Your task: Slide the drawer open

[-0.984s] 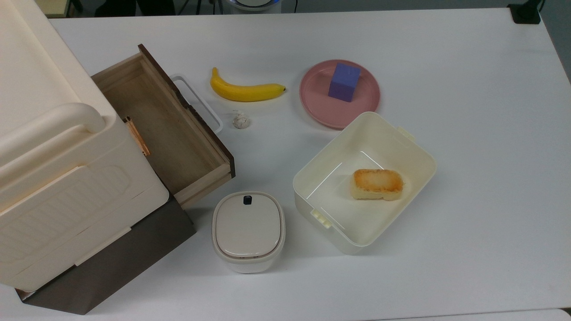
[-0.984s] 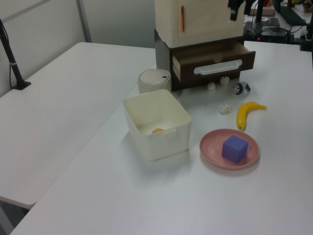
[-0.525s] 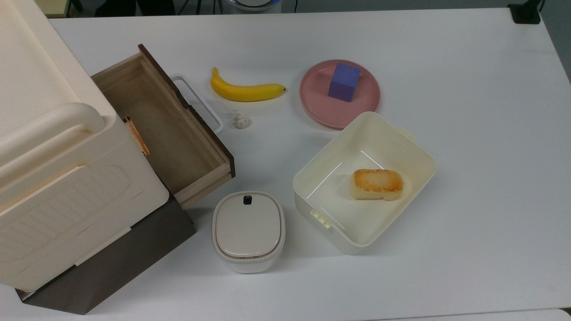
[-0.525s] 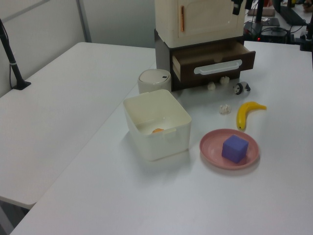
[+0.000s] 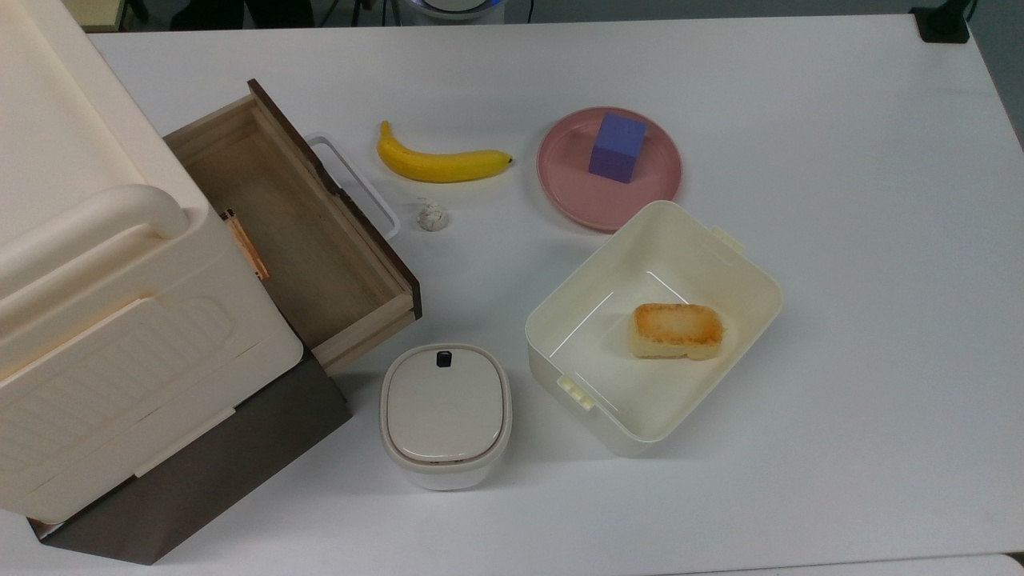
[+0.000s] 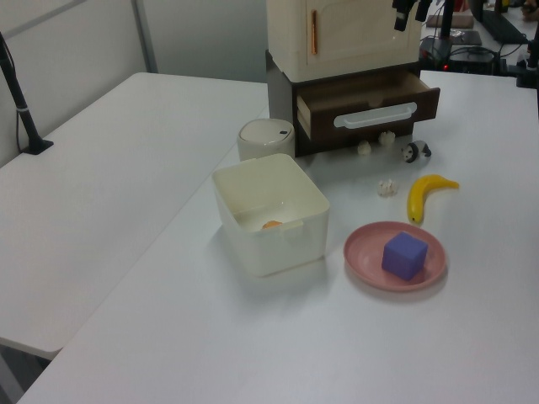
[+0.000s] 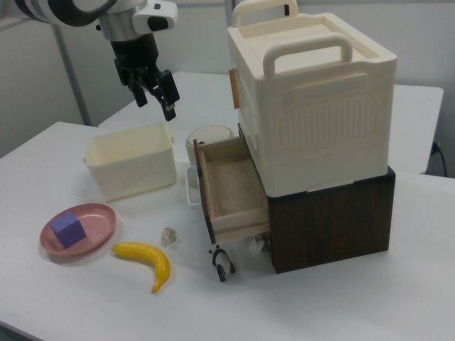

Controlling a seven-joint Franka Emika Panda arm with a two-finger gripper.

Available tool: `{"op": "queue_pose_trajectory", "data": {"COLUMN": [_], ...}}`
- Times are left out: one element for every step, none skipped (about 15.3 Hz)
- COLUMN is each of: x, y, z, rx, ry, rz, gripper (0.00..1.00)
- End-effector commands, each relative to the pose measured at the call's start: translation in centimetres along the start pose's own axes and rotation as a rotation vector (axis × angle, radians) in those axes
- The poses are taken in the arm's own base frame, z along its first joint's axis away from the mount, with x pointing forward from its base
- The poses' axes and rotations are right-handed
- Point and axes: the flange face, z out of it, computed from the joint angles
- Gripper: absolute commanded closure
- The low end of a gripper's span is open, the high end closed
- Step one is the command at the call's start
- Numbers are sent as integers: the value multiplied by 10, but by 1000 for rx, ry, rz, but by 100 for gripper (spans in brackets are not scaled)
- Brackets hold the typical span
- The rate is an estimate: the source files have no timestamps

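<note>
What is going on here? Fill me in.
A Franka arm's gripper hangs in the air with its fingers open, holding nothing, above the cream tub in the right view. The wooden drawer of the dark brown cabinet stands pulled out, and nothing can be made out inside it. Its white loop handle is untouched. A banana lies on the table nearby.

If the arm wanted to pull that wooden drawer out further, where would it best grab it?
Probably by the white loop handle on the drawer's dark front panel. The handle stands off the panel, leaving a gap for a finger to slip behind. The open gripper, hanging above, could come down over the bar from the top.
</note>
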Motion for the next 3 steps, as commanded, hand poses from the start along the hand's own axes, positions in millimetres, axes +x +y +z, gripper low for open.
{"op": "queue_pose_trajectory", "data": {"x": [-5,-5,-5], "y": [-2,-2,-2], "z": [-2,-2,-2], "rx": [22,23,23], "ry": [8,7,7], "rz": [-7,-5,-5], "gripper": [0,0,0]}}
